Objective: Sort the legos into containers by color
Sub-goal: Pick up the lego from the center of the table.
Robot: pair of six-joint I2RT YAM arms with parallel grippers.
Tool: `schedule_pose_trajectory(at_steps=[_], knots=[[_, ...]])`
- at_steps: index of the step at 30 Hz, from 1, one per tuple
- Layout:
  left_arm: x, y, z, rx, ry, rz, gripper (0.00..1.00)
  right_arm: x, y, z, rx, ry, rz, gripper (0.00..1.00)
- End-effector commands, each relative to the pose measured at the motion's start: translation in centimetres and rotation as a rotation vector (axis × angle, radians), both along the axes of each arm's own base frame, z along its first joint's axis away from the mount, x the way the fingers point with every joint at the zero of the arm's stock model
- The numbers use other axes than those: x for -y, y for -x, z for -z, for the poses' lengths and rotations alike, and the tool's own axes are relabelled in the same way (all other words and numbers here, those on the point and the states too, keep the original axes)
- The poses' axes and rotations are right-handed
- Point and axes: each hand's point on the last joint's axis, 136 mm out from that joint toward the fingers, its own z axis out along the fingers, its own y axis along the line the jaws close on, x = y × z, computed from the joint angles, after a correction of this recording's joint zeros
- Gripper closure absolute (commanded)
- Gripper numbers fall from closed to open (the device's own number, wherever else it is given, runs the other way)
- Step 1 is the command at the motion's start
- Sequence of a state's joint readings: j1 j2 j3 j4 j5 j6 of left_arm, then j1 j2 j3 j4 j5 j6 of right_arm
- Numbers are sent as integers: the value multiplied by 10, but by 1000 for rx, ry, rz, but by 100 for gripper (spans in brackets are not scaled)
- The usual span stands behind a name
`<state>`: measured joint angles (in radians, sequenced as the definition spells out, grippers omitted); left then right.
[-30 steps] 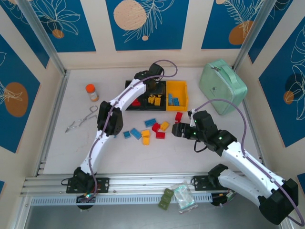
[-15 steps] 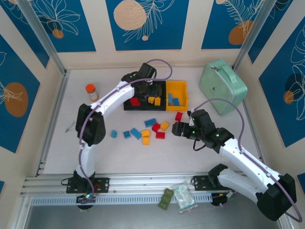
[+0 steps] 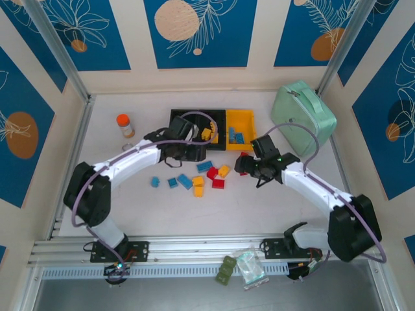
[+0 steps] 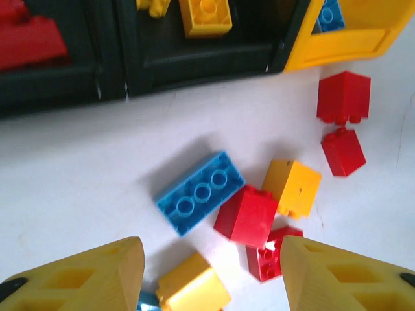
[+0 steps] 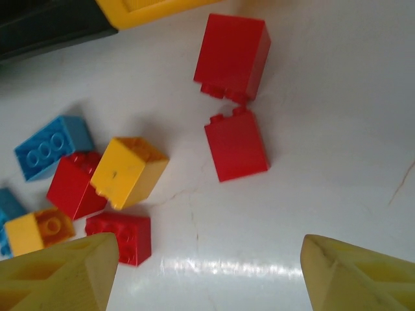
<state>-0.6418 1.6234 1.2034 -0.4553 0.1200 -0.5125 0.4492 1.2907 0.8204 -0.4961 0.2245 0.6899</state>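
Three joined bins sit at the back: a black one point(image 3: 181, 120) holding red bricks point(image 4: 31, 40), a black one point(image 4: 194, 58) with yellow bricks point(image 4: 205, 14), and a yellow one point(image 3: 241, 121) with blue bricks point(image 4: 331, 14). Loose legos lie in front: a blue brick point(image 4: 200, 192), a red one point(image 4: 246, 216), a yellow one point(image 4: 292, 188) and two red ones point(image 5: 233, 57) point(image 5: 237, 144) near the yellow bin. My left gripper point(image 3: 194, 153) point(image 4: 209, 243) hangs open above the blue and red bricks, holding nothing. My right gripper point(image 3: 243, 165) point(image 5: 209, 243) is open over bare table below the two red bricks.
A mint-green case point(image 3: 302, 116) stands at the back right. An orange-capped bottle point(image 3: 124, 125) is at the back left. More blue bricks point(image 3: 172, 183) and a yellow one point(image 3: 198, 188) lie left of the cluster. Packets point(image 3: 241, 268) rest on the front rail.
My left gripper has drawn back from over the bins to the loose bricks in front of them. My right gripper has come down lower by the red bricks by the yellow bin.
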Motion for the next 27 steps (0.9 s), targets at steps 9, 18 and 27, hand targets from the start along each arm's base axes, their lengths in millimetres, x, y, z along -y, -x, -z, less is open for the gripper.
schedule_pose_trajectory(at_steps=[9, 18, 27], knots=[[-19, 42, 4, -3, 102, -40, 42, 2, -65, 36, -57, 137, 109, 28], [-27, 49, 18, -29, 80, -54, 42, 2, -94, 58, -88, 207, 118, 42], [-29, 49, 23, -34, 62, -64, 42, 1, -89, 65, -114, 220, 104, 68]])
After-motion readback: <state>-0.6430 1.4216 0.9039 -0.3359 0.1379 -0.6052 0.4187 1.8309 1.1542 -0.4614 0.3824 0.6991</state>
